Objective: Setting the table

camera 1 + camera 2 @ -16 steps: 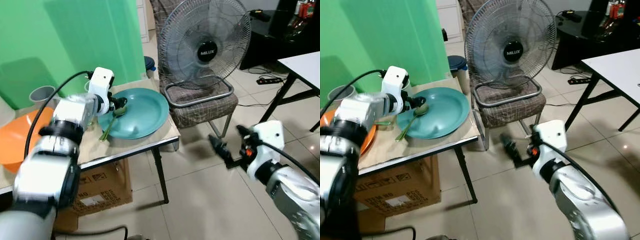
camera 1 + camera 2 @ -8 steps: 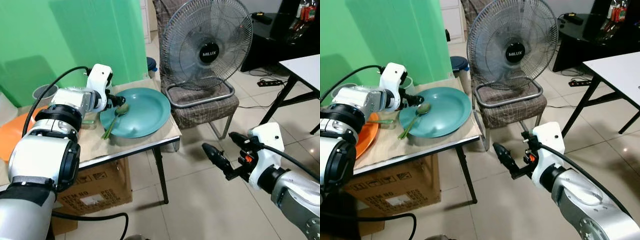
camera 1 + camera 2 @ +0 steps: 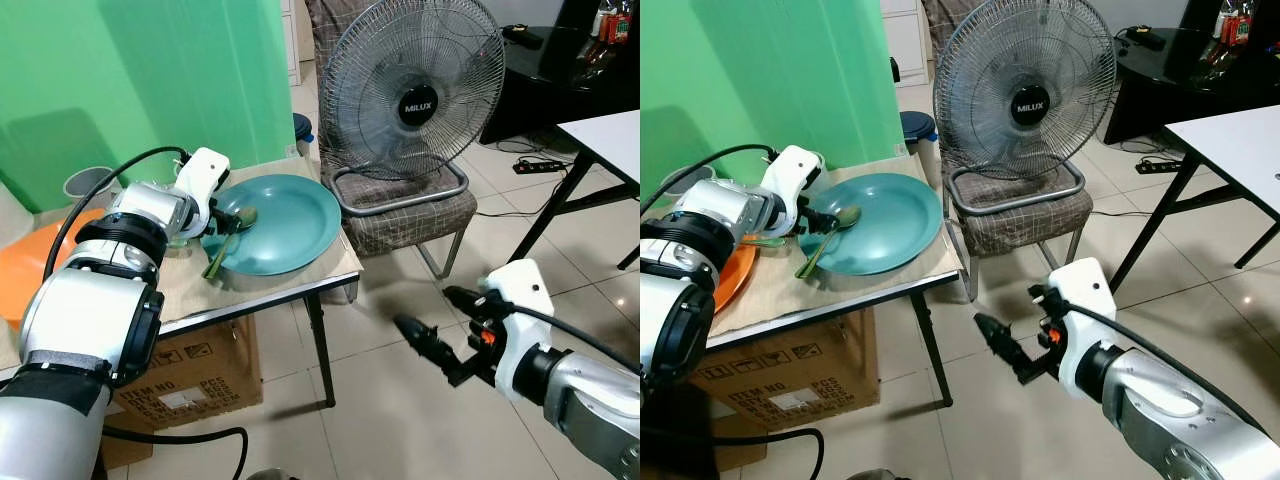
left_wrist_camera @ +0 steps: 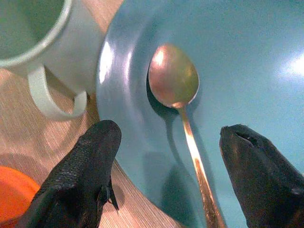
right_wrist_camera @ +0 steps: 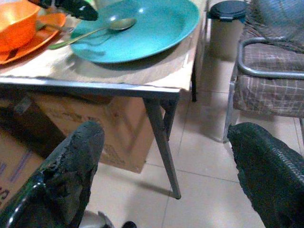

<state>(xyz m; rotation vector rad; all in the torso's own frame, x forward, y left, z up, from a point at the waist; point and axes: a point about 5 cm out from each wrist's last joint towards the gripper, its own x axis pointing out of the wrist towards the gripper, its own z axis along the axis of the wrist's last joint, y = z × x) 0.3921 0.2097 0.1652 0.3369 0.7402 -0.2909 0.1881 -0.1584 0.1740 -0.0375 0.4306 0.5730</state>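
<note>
The spoon (image 4: 178, 102) lies in the teal plate (image 3: 290, 225), with its bowl resting on the plate's inner slope and its handle reaching out over the rim toward the counter (image 3: 270, 290). The left hand (image 4: 166, 175) hovers just above the handle with its fingers spread, one on each side, and it touches nothing. The plate sits near the counter's front corner, and a pale mug (image 4: 42, 52) stands just beside the plate's rim.

The main risk, I think, is the thin handle. If the fingers close too high, they can slide off the metal and flick the spoon out of the plate. If they come down too low, one finger can press on the rim and tip or push the plate toward the counter's edge. The mug is near enough to be knocked by the outer finger.

The right hand (image 3: 430, 345) is high over the floor tiles, well apart from the counter, with fingers spread and empty. An orange bowl (image 5: 14, 23) sits further along the counter.
</note>
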